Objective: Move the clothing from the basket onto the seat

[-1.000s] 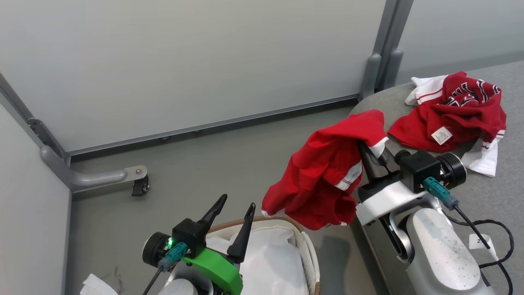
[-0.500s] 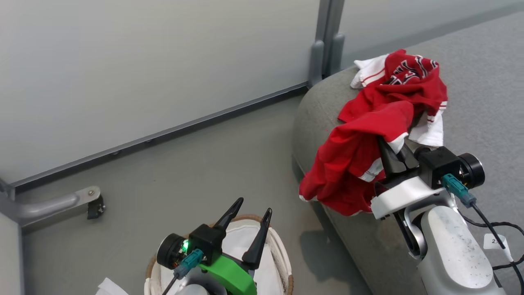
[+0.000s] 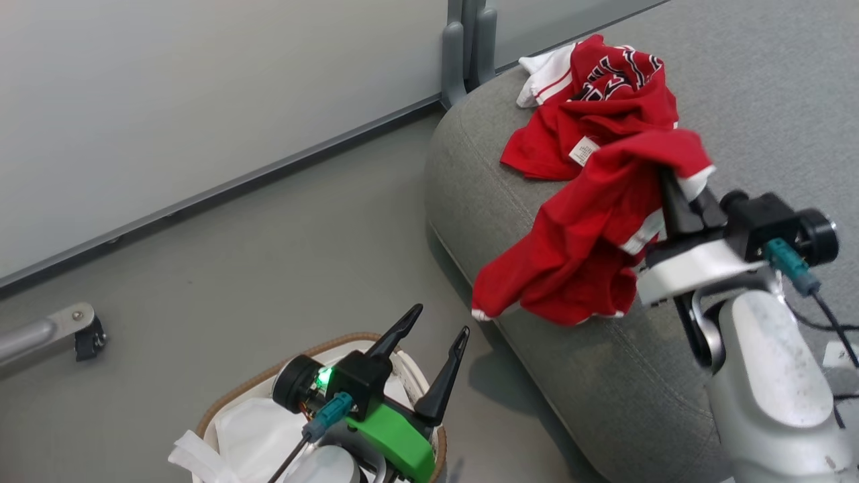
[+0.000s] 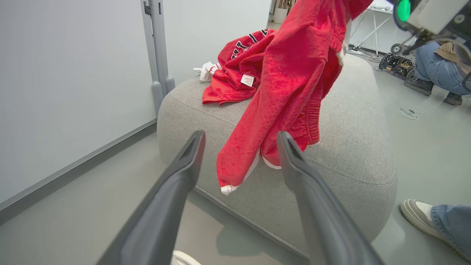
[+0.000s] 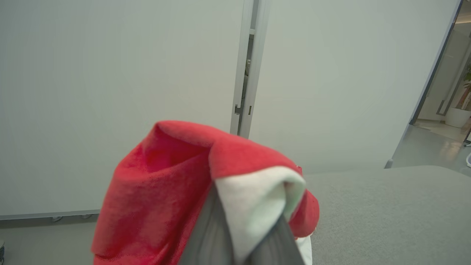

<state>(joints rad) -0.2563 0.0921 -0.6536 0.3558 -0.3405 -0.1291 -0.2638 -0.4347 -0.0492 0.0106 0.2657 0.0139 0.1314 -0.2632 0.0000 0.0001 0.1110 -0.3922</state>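
My left gripper (image 3: 442, 318) hangs low, its fingers spread wide apart and pointing forward. My right gripper (image 3: 679, 201) is raised on its pale forearm, fingers pinched tight on the shorts (image 3: 584, 248).

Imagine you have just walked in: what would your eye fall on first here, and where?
The bright red shorts, pinched in the right hand and dangling at the grey seat's near edge. Behind them the red jersey lies crumpled on the seat near its far corner. Lower left in the head view, the left hand hovers open over the basket.
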